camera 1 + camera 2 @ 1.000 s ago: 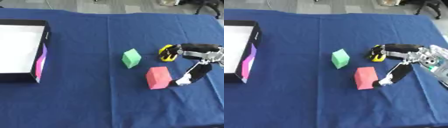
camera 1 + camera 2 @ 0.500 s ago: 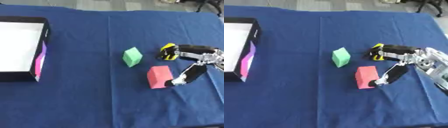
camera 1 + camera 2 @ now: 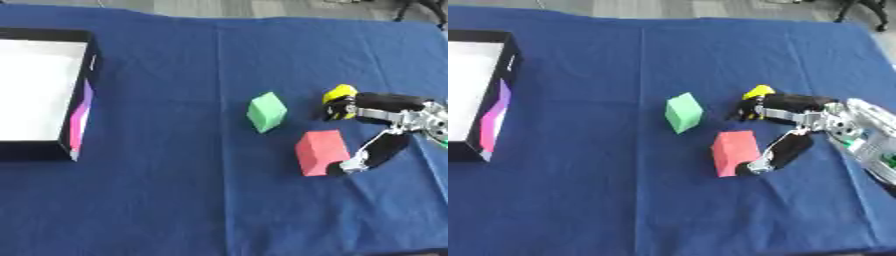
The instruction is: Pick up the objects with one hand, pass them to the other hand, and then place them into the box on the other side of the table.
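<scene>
At far left, black box (image 3: 77,125) with white floor and a pink-and-purple panel on its near right wall, lying on the blue cloth of the table (image 3: 175,200), same spot as a second ago apart from a slight shift of the whole view. Further right, near the middle, green block (image 3: 267,111), turned cornerwise, well apart from the box, unmoved. Lower right of that, red block (image 3: 319,152), resting flat, close beside the green one but not touching, also unmoved. Just right of it, right hand (image 3: 791,125), entering from the right edge, spread open around the gap beyond the red block: thumb (image 3: 779,153) angled down with its black tip now at the red block's lower right corner (closer than a second ago, when it already met the block's edge in view), fingers (image 3: 789,103) stretched leftward above. At those fingertips, a small yellow-and-black thing (image 3: 339,97), touched or nearly so; whether any grasp on it, cannot tell. Nothing lifted off the cloth.
</scene>
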### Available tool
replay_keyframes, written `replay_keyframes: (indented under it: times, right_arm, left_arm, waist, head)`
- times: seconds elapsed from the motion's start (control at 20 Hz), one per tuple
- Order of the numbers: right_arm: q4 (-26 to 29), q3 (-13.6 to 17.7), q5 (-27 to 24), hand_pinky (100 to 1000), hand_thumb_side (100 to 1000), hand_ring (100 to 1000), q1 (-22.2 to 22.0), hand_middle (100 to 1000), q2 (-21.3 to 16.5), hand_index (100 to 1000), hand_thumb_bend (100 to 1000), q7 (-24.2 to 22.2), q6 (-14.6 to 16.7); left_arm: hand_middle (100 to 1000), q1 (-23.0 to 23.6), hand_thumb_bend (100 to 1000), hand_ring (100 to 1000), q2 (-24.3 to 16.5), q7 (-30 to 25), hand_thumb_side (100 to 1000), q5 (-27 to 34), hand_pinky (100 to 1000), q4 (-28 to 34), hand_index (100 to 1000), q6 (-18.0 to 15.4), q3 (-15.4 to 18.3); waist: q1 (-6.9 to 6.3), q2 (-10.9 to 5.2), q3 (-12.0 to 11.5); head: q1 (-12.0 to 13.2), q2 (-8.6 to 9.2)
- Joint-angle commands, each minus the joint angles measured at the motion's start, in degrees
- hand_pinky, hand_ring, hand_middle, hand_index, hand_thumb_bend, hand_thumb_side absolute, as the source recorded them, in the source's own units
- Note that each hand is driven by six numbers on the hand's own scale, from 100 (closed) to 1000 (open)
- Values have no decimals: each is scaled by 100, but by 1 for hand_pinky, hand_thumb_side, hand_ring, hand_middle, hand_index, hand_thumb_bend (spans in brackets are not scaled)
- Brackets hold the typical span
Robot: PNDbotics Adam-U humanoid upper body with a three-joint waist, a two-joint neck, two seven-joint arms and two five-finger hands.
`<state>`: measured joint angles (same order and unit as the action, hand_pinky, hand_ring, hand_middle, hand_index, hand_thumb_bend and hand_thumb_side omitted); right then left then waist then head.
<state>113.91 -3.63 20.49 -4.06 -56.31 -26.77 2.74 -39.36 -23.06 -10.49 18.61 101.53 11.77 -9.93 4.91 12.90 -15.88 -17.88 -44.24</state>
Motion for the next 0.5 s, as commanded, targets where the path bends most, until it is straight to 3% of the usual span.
replay_keyframes:
  times: [0.05, 0.5]
  right_arm:
    - [68, 62, 170, 793, 516, 817, -4, 821, -92, 874, 563, 28, -83]
    - [68, 20, 575, 802, 486, 815, -73, 815, -8, 867, 529, -25, -275]
  left_arm:
    - [874, -111, 100, 998, -51, -4, 624, -10, 1000, 121, 696, 7, 32]
    - [869, -124, 100, 999, -52, -4, 623, -20, 1000, 142, 692, -10, 45]
  waist:
    - [46, 39, -5]
    - [9, 109, -32]
  head:
    - [-21, 12]
    - [-14, 12]
